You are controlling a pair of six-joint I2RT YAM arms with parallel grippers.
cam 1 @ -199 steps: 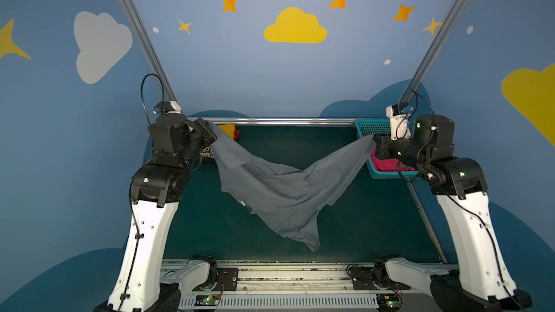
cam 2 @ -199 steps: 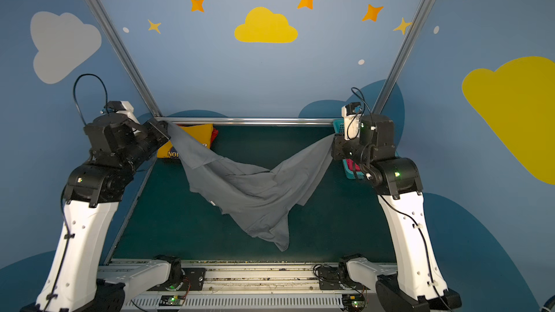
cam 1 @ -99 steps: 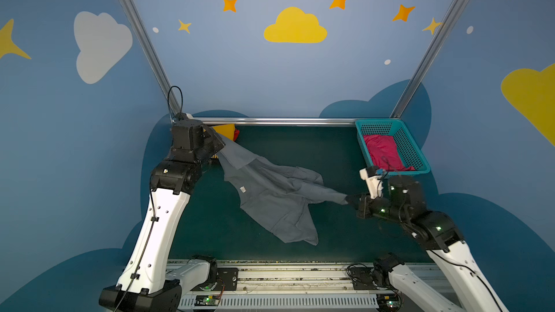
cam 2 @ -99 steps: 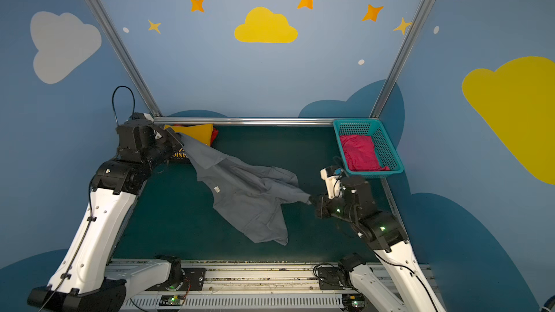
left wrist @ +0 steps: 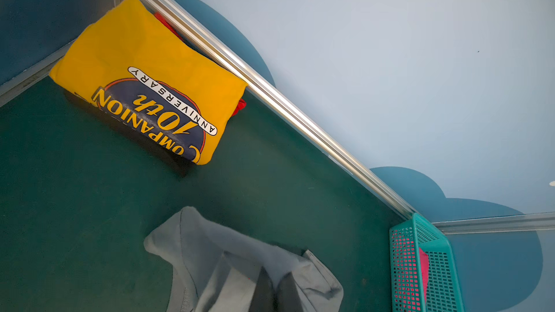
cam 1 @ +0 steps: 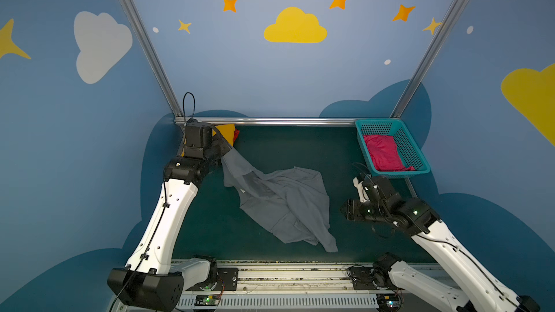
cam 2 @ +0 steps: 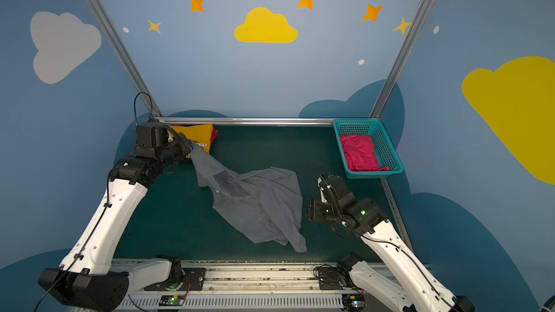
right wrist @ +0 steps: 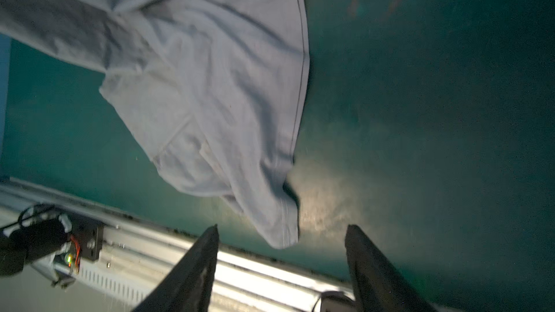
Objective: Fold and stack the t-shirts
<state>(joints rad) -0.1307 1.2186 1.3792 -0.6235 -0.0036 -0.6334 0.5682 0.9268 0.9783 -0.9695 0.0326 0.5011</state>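
1. Slate-grey t-shirt point(cam 1: 285, 202) point(cam 2: 258, 202) lies crumpled across the middle of the green table mat point(cam 1: 300, 145) in both top views. One end is lifted toward the far-left corner, the rest is spread in loose folds, and a narrow tip trails toward the near edge.
2. Left gripper point(cam 1: 223, 153) point(cam 2: 189, 153) is clamped tight on that raised end of the grey cloth. In the left wrist view its two dark fingers point(left wrist: 262, 292) pinch a fold of the shirt point(left wrist: 240, 265) between them.
3. Right gripper point(cam 1: 345, 211) point(cam 2: 310, 211) sits low over the mat just to the right of the shirt, pointing toward it without touching it. Its jaws stand wide apart with nothing between them. The right wrist view shows both dark fingers point(right wrist: 198, 265) clear of the cloth point(right wrist: 210, 85), whose hemmed tip stops short of the fingertips.
4. Yellow t-shirt point(cam 1: 225, 133) point(cam 2: 195, 135) point(left wrist: 144, 70) lies folded in the far-left corner against the aluminium rail point(cam 1: 285, 121). Its navy "COMPANION 10th ANNIVERSARY" print faces up. A bit of red cloth point(left wrist: 240, 105) point(cam 2: 213, 135) peeks out from beneath it.
5. Magenta-pink t-shirt point(cam 1: 383, 153) point(cam 2: 359, 153) is bunched inside the teal perforated basket point(cam 1: 401, 172) point(cam 2: 372, 173) point(left wrist: 420, 229) at the far-right corner, well apart from both grippers.
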